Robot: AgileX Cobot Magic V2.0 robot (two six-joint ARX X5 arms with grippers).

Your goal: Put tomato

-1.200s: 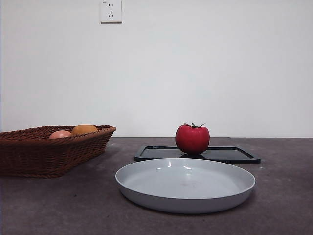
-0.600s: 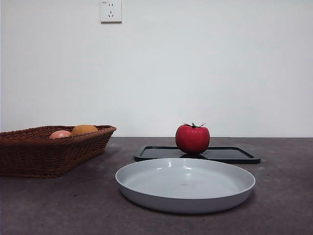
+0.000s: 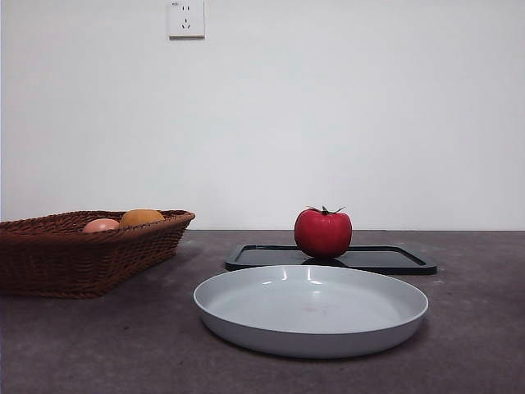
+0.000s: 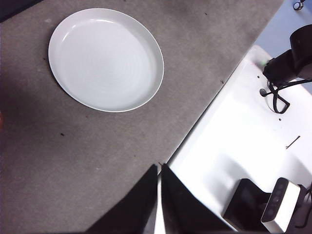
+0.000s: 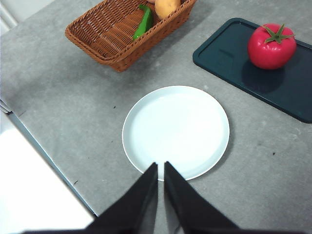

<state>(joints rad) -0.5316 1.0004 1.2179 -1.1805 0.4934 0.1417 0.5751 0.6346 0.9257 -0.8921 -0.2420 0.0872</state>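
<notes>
A glossy red tomato (image 3: 323,233) (image 5: 271,46) with a green spiky stem rests on the dark tray (image 3: 385,259) (image 5: 224,56), behind the empty white plate (image 3: 312,309) (image 5: 175,131) (image 4: 106,58). My right gripper (image 5: 161,170) hangs shut above the plate's near rim, well away from the tomato. My left gripper (image 4: 159,171) is shut too, over the table's edge, off to the side of the plate. Neither gripper holds anything, and neither appears in the front view.
A brown wicker basket (image 3: 82,250) (image 5: 117,34) stands at the left with an orange fruit (image 3: 141,217), a pink fruit (image 3: 101,225) and a green vegetable (image 5: 144,22). A white surface with camera gear (image 4: 280,209) borders the table edge.
</notes>
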